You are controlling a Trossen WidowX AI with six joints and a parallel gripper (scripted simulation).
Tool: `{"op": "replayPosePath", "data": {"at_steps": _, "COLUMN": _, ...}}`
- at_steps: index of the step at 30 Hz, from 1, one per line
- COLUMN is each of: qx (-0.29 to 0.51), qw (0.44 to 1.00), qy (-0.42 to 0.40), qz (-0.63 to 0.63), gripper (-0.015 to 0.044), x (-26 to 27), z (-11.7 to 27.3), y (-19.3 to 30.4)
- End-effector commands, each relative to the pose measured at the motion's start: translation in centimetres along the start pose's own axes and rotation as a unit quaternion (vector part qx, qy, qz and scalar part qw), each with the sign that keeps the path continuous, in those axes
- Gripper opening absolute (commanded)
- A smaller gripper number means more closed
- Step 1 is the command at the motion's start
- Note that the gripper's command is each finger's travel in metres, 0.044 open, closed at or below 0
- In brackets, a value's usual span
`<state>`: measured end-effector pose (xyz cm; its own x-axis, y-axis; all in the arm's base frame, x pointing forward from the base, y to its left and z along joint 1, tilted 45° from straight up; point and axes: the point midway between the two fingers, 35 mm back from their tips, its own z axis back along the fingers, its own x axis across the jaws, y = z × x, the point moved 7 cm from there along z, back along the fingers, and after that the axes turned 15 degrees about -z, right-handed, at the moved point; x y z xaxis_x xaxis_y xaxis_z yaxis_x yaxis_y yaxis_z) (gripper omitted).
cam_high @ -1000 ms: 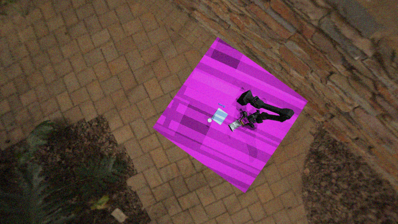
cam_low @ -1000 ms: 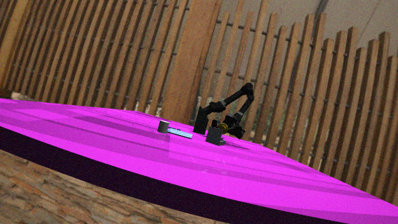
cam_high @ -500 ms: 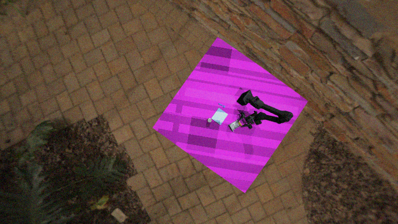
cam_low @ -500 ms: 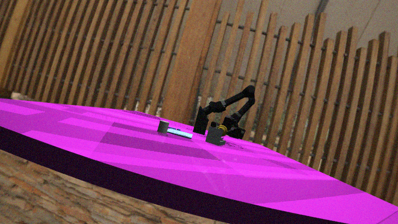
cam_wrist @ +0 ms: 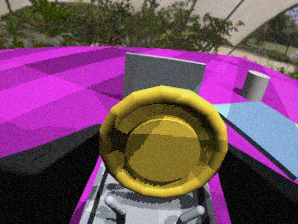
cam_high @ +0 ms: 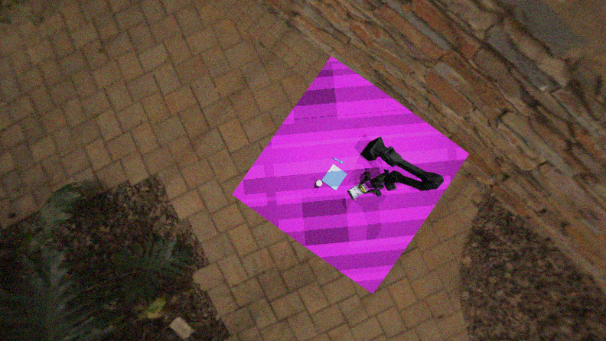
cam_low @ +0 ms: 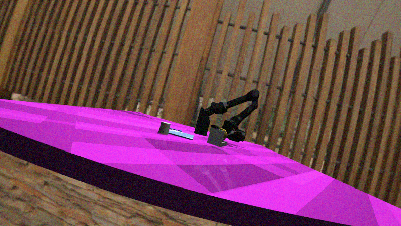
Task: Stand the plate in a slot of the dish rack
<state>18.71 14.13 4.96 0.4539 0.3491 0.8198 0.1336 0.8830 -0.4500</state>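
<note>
Two black fingers of the gripper stand well apart at either side of the wrist view, closed on the yellow plate; the plate is on edge, its round face towards the wrist camera, at the dish rack; below it show the rack's pale base and two rounded rail ends, while the grey end panel rises upright behind; whether the rim touches the base or sits fully in a slot, I cannot tell.

Beyond, to the right in the wrist view, a flat blue slab lies on the magenta table; farther off, a pale cylinder stands upright just beside the slab; leafy shrubs fill the background.
</note>
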Motion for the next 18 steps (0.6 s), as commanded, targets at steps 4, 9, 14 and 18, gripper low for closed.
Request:
{"op": "replayPosePath", "data": {"at_steps": 4, "qx": 0.001, "qw": 1.000, "qy": 0.000, "qz": 0.001, "gripper": 0.0000, "x": -0.13, "z": -0.03, "y": 0.25}}
{"op": "replayPosePath", "data": {"at_steps": 9, "qx": 0.001, "qw": 1.000, "qy": 0.000, "qz": 0.001, "gripper": 0.0000, "x": -0.13, "z": -0.03, "y": 0.25}}
{"op": "replayPosePath", "data": {"at_steps": 14, "qx": 0.001, "qw": 1.000, "qy": 0.000, "qz": 0.000, "gripper": 0.0026, "x": -0.12, "z": -0.03, "y": 0.27}}
{"op": "replayPosePath", "data": {"at_steps": 18, "qx": 0.001, "qw": 1.000, "qy": 0.000, "qz": -0.001, "gripper": 0.0131, "x": -0.11, "z": -0.02, "y": 0.29}}
